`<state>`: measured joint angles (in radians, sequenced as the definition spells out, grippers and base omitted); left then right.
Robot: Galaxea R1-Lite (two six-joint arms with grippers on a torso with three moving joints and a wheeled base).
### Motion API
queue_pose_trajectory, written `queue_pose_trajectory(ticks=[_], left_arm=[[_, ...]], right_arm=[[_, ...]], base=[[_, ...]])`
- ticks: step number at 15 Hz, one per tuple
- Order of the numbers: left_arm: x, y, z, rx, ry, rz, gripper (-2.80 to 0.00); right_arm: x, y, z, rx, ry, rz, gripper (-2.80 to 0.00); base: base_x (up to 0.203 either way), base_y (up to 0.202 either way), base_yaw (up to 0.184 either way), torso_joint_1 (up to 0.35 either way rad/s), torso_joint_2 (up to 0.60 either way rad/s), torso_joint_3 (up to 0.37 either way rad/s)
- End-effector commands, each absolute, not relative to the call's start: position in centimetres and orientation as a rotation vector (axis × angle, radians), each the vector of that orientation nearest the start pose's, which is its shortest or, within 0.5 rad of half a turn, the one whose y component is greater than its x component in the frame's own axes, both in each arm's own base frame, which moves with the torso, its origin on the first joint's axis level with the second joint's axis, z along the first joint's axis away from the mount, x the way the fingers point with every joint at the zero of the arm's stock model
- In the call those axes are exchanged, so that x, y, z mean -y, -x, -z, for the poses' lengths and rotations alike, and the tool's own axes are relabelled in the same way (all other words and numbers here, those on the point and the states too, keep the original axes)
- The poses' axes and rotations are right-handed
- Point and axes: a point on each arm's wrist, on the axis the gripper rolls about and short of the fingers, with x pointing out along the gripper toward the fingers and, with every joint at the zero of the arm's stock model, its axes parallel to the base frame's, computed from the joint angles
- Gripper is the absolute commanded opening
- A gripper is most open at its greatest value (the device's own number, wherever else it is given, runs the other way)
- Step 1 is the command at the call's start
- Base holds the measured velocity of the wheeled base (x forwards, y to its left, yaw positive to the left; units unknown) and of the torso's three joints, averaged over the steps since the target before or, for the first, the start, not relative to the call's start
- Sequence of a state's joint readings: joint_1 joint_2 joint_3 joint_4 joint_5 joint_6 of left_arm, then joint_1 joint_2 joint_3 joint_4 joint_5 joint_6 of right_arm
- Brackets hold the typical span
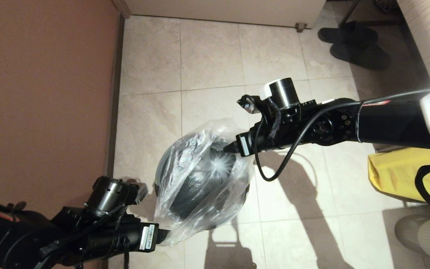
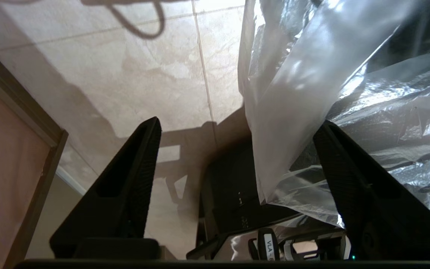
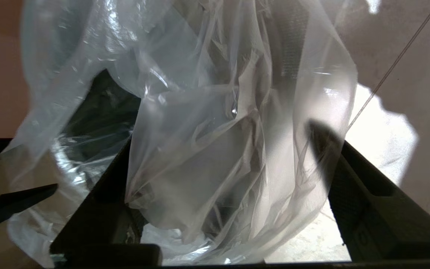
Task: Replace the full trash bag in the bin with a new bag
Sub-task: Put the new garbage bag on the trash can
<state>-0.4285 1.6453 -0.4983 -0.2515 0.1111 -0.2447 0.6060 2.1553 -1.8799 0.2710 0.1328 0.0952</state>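
Here, nearest the robot, the left gripper (image 1: 166,234) sits at the low near corner of the new bag (image 1: 200,179), fingers spread wide, film lying loose between them, nothing pinched. The bag drapes over the bin (image 1: 161,164) on the tiled floor (image 1: 207,56), mouth wider than the rim, probably so the edge can fold down around it. Farther out, the right gripper (image 1: 227,148) reaches the bag's far edge, fingers likewise spread with film hanging loose between them. A yellow sack (image 1: 394,175) lies well apart.
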Motion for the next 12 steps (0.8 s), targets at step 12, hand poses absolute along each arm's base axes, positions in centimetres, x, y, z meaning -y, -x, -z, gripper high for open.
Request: queue_pose_trajectory(ticks=[12], left_arm=[[7.9, -21.6, -7.4, -0.943, -0.005, 0.086, 0.0]], right_arm=[[-25.1, -32.7, -25.3, -0.654, -0.129, -0.766, 0.0]], base=[[0.0, 0.0, 0.0, 0.0, 0.0, 0.0]])
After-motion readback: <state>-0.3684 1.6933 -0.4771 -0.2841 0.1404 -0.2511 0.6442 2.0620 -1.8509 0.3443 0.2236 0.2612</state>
